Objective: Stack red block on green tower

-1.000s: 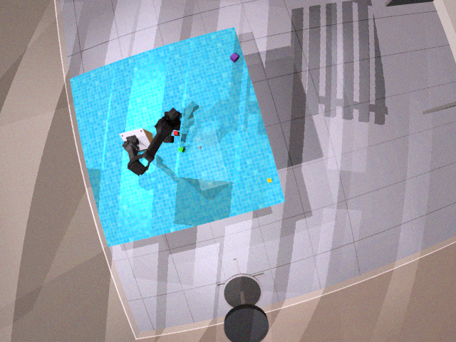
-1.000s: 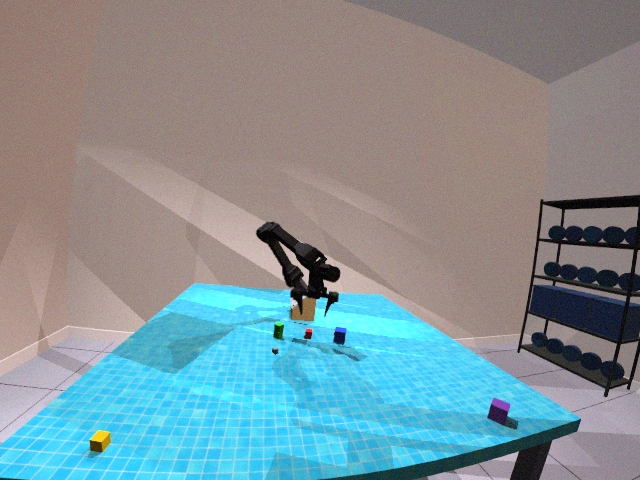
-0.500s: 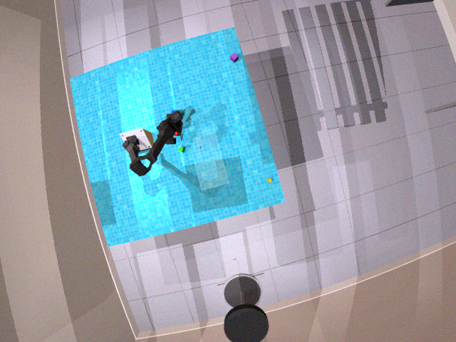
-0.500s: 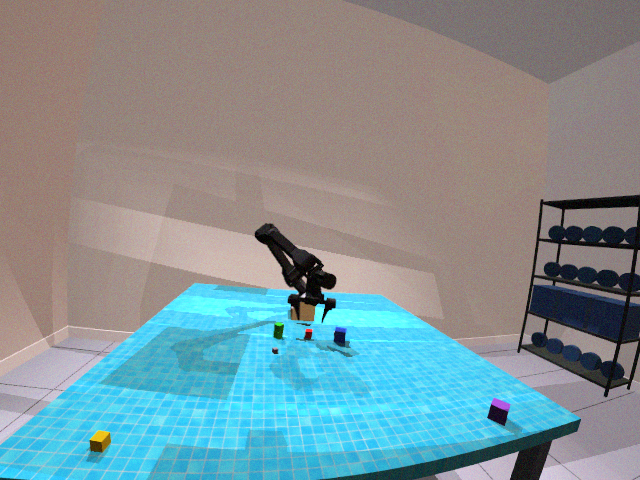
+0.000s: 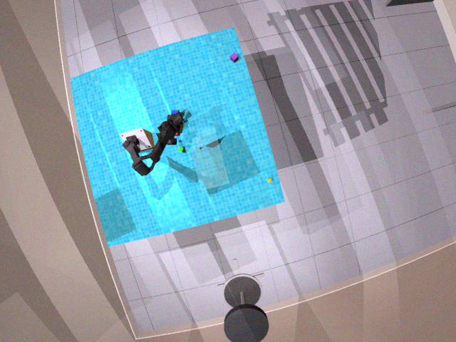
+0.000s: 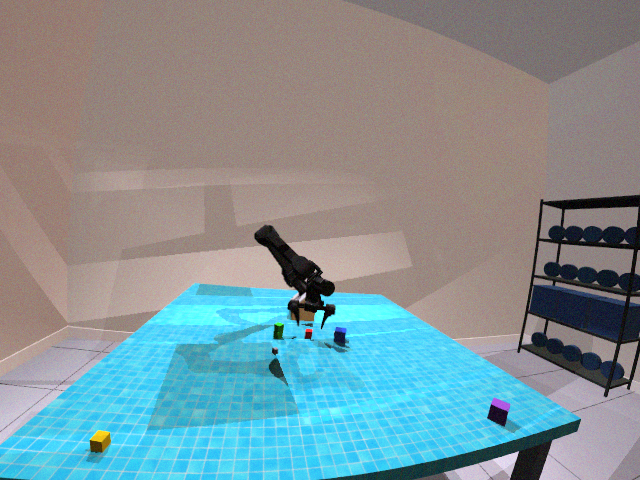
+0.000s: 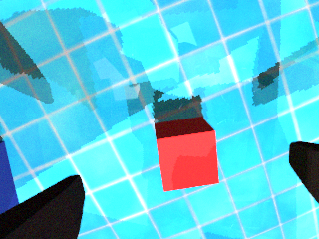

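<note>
Surface: turquoise tiled table (image 6: 361, 413), white grout grid, patchy shadows across it. It stands on grey floor tiles in a beige-walled room; a black shelf rack (image 6: 584, 289) with blue rolls stands off the table's far-right side in the exterior view.

Count on the table: one red block (image 7: 187, 158), one green tower (image 6: 278, 330), one blue cube (image 6: 340, 334), one purple cube (image 6: 498, 411), one yellow cube (image 6: 100, 440), one tiny dark cube (image 6: 275, 350). One arm, mine.

Landmark = red block. In the exterior view, the green tower sits just to its left, apart from it, upright, long axis vertical. The blue cube is near on its right. The tiny dark cube lies in front of the red block, toward the camera. Purple and yellow cubes are well apart from it, near the table's front corners.

The red block is a cube, no long axis; it sits flat on the tiles, edges turned slightly off the grout lines in my wrist view.

My gripper (image 6: 310, 316) hangs above the red block, fingers spread nearly full, one either side of it in the wrist view, touching nothing, holding nothing.
</note>
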### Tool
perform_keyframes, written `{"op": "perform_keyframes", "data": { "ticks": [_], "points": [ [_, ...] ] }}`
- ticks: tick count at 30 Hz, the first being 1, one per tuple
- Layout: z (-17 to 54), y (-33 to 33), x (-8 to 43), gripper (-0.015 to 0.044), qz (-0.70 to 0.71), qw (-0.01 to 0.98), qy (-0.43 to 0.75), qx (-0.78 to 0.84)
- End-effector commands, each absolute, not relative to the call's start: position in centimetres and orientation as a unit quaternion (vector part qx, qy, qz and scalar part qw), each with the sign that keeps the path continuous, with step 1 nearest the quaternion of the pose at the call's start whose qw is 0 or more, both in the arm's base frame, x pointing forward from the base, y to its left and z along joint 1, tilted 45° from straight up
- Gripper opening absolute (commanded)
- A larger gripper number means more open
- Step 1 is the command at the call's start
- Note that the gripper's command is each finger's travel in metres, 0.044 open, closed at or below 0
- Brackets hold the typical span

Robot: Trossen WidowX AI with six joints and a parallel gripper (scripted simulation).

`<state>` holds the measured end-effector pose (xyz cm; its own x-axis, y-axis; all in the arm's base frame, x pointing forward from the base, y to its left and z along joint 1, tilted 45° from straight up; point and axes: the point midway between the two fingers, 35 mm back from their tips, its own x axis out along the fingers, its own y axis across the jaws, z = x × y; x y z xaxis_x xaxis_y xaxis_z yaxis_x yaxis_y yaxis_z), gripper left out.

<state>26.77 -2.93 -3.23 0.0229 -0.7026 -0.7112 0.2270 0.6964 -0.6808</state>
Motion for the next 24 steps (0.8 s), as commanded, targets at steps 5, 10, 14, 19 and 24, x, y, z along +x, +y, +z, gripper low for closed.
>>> {"op": "perform_keyframes", "data": {
  "ticks": [5, 10, 14, 19, 24],
  "points": [
    [-4.3, -4.1, 26.5, 0.044, -0.339, 0.685, 0.614, -0.199],
    [-4.8, -4.7, 26.5, 0.044, -0.339, 0.684, 0.614, -0.199],
    [-5.3, -5.1, 26.5, 0.044, -0.34, 0.684, 0.614, -0.199],
    [-5.5, -5.4, 26.5, 0.044, -0.34, 0.684, 0.614, -0.199],
    [-5.5, -5.4, 26.5, 0.044, -0.34, 0.684, 0.614, -0.199]
  ]
}}
